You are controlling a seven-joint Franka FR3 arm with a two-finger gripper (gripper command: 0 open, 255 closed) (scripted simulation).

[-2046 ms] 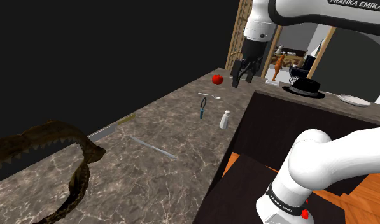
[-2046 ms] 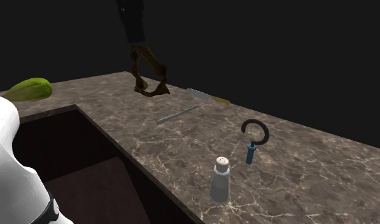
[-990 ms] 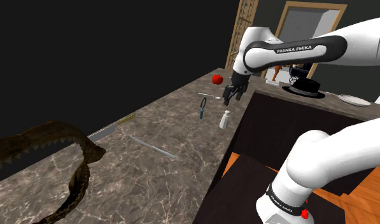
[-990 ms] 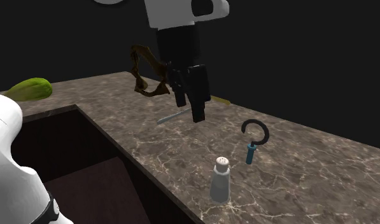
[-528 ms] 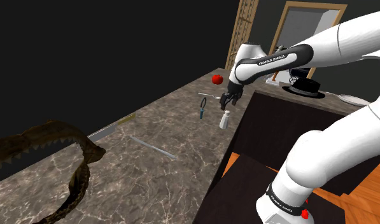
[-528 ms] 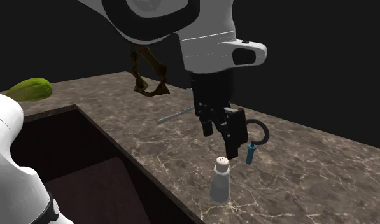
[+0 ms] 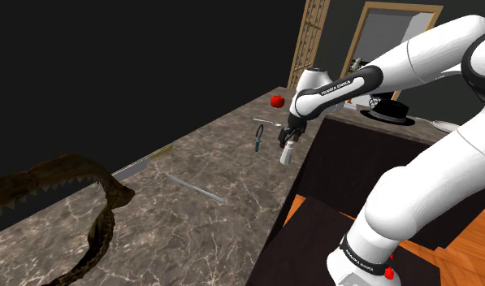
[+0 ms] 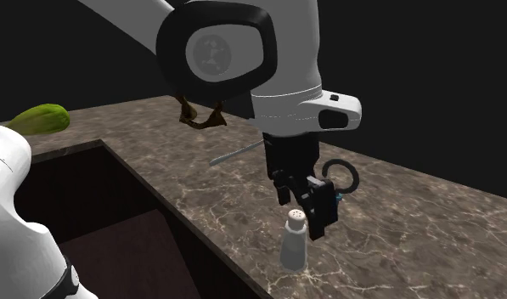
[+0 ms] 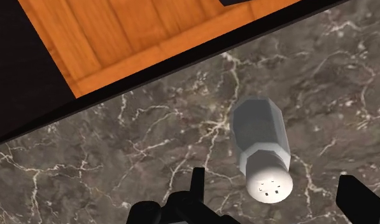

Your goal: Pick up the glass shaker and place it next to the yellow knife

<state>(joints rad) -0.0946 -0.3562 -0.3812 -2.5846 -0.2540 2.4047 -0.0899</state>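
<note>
Wrist view looks down on the shaker (image 9: 261,149), which stands upright on the dark marbled desk (image 9: 150,159). Its perforated white cap sits between the 2 black fingers (image 9: 197,184). These are spread wide and touch neither side of it, so nothing is held. The shaker's long axis runs vertically, cap up toward the hand and base on the stone. It stands close to the desk's edge, past which an orange wooden floor (image 9: 118,38) lies lower.

By its look the body is pale, faceted and hard, so it is likely light, stiff, rather slick and breakable. It is also tall enough to tip if 1 finger nudges it first. The best hold seems to be across the body below the cap, with the fingers lowered further before closing.

In the second exterior view a blue-handled hook tool (image 8: 335,204) lies just behind the fingers. In the shoulder view the yellow knife (image 7: 147,160) lies well apart from the fingers, far along the desk. A thin grey rod (image 7: 196,188) lies near that knife.
</note>
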